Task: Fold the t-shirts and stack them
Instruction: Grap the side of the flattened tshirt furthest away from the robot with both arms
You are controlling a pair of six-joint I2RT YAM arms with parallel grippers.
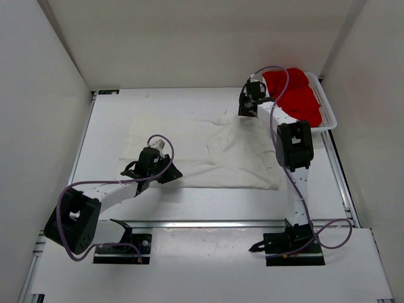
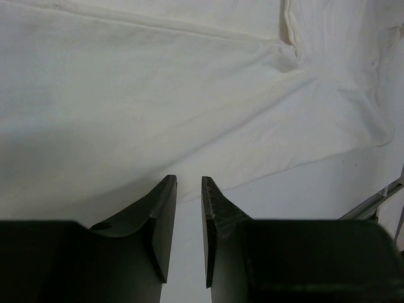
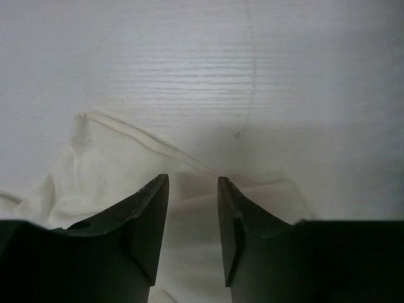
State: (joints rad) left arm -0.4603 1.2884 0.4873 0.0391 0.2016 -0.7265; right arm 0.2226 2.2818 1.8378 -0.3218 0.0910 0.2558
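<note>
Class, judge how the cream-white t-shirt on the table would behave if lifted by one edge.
Probably floppy: the cream-white t-shirt lies flat with soft creases, so it would likely drape and sag. It looks thin, so probably light. Pushed, it would likely bunch, not slide.

Top view looks down from the near edge; wrist views face down, close — all share the cream-white t-shirt (image 1: 189, 148).
</note>
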